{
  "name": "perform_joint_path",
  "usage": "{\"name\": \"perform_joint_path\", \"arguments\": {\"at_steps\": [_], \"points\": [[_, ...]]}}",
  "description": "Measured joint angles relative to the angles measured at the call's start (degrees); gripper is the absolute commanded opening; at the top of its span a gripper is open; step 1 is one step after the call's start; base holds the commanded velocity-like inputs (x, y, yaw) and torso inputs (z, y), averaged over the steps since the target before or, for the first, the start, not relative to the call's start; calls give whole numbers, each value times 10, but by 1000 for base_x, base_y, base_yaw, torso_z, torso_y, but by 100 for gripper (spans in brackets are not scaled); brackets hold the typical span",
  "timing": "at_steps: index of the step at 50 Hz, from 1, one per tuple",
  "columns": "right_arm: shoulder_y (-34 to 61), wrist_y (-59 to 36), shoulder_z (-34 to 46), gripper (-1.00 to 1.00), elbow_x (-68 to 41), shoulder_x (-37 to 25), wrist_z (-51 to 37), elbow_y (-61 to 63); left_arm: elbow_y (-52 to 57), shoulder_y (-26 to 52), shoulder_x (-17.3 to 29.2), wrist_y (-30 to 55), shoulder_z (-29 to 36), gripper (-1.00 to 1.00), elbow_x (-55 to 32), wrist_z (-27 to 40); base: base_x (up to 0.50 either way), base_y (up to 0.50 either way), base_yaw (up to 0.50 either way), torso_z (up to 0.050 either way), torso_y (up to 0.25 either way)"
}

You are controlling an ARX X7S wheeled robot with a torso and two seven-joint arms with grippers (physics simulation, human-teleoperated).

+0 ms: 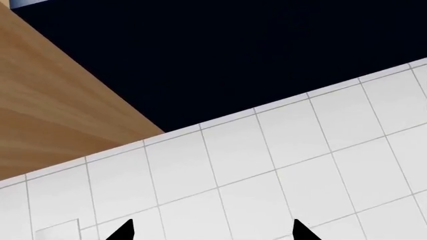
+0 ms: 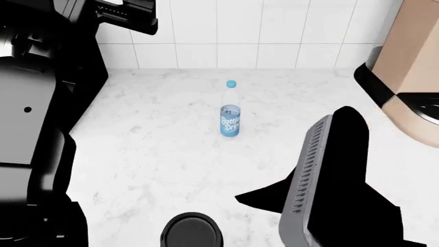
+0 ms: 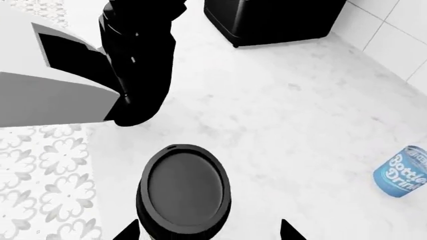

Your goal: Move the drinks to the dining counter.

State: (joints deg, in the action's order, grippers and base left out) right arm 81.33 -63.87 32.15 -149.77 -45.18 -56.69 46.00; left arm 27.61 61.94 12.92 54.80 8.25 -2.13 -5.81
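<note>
Standing upright in the middle of the grey-veined marble worktop (image 2: 158, 154) you have the small clear water bottle with light-blue cap and blue label (image 2: 231, 114), near the white tiled wall (image 2: 240, 31). The coffee cup with round black lid (image 3: 184, 186) sits at the worktop's near edge, well apart from the bottle. Your right gripper (image 3: 208, 231) hangs above and to the right of this lid, jaws spread wide but not yet around it. Your left gripper (image 1: 212, 231) faces white tiles, jaws also spread, holding nothing.
</note>
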Motion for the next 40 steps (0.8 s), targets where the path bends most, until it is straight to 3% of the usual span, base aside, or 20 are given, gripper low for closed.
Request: {"name": "perform_joint_path", "arguments": {"at_steps": [40], "points": [[-94, -36, 8, 100, 76, 38, 52, -11, 2, 1, 4, -1, 6, 100, -11, 7, 0, 0, 0, 0, 0]]}}
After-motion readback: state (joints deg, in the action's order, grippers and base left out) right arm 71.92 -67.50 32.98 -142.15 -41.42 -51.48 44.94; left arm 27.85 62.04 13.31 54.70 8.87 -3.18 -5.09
